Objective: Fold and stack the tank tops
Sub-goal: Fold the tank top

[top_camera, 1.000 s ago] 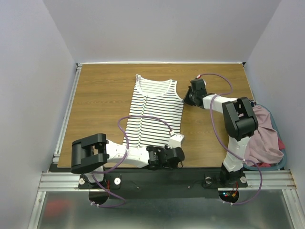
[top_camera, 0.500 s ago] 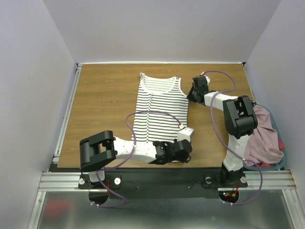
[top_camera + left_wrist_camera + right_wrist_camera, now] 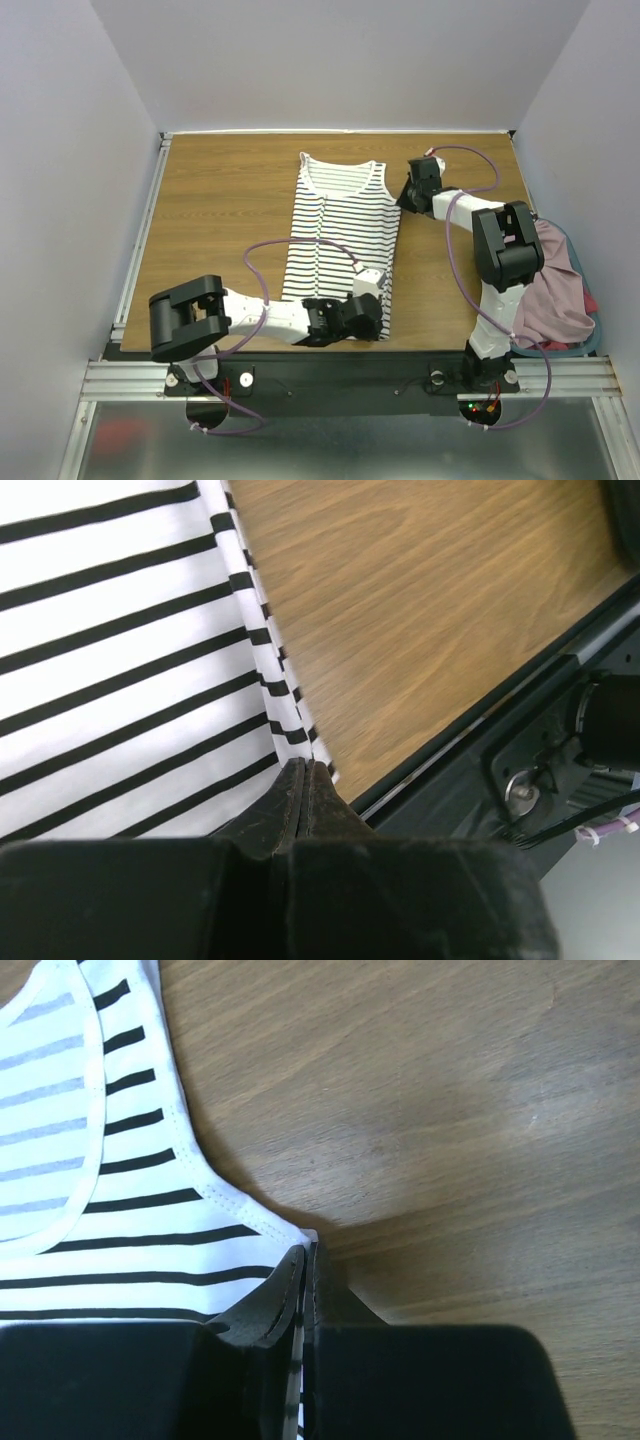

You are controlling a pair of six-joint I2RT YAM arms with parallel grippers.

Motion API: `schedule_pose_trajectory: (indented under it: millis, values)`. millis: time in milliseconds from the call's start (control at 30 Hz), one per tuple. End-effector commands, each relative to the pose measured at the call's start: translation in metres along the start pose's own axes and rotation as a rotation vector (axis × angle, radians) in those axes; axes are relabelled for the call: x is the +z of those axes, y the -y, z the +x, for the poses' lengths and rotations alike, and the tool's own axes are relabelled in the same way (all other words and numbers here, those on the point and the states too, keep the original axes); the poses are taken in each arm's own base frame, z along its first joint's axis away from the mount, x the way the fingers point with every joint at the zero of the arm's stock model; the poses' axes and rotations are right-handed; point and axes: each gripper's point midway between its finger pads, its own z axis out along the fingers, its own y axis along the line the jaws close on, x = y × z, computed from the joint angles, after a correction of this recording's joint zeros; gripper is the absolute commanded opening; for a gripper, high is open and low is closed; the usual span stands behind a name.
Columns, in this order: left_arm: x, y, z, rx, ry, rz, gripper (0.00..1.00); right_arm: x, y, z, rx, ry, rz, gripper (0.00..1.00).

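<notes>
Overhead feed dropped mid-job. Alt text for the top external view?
A white black-striped tank top lies flat, neckline away from the arms, on a wooden table, with the left hand pinching its near right corner and the right hand pinching its right edge below the armhole. A pink garment is heaped beyond the table's right edge.

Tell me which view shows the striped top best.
The top external view: nearly the whole striped top lies flat there. The left wrist view shows only a hem corner, the right wrist view only an armhole edge, a shoulder strap and part of the neckline.

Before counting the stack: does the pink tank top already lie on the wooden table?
No, the pink tank top sits in a bin beyond the right edge of the table.
</notes>
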Motion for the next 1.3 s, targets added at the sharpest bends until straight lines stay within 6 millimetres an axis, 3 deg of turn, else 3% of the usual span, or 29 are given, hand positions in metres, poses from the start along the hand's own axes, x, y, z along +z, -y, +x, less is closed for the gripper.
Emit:
schedule_pose_trajectory:
  millis: [0,367,567,733,1100,1267]
  values:
    - [-0.016,0.0,-0.02,-0.102,0.08,0.038,0.0,-0.02,-0.032,-0.04,0.03,0.078,-0.087,0.02]
    - [-0.036,-0.037,-0.008,-0.192,0.106,-0.011,0.0,-0.029,-0.084,-0.038,0.01,0.088,-0.153,0.02]
    - [-0.049,-0.061,0.001,-0.253,0.107,-0.072,0.0,-0.024,-0.126,-0.026,-0.026,0.081,-0.187,0.02]
    - [-0.059,-0.082,0.008,-0.293,0.111,-0.126,0.0,-0.013,-0.15,-0.006,-0.047,0.053,-0.202,0.02]
    - [-0.075,-0.111,0.022,-0.337,0.102,-0.211,0.0,-0.001,-0.18,0.01,-0.055,0.036,-0.225,0.02]
    - [-0.079,-0.109,0.018,-0.349,0.112,-0.198,0.0,-0.002,-0.188,0.012,-0.056,0.038,-0.234,0.02]
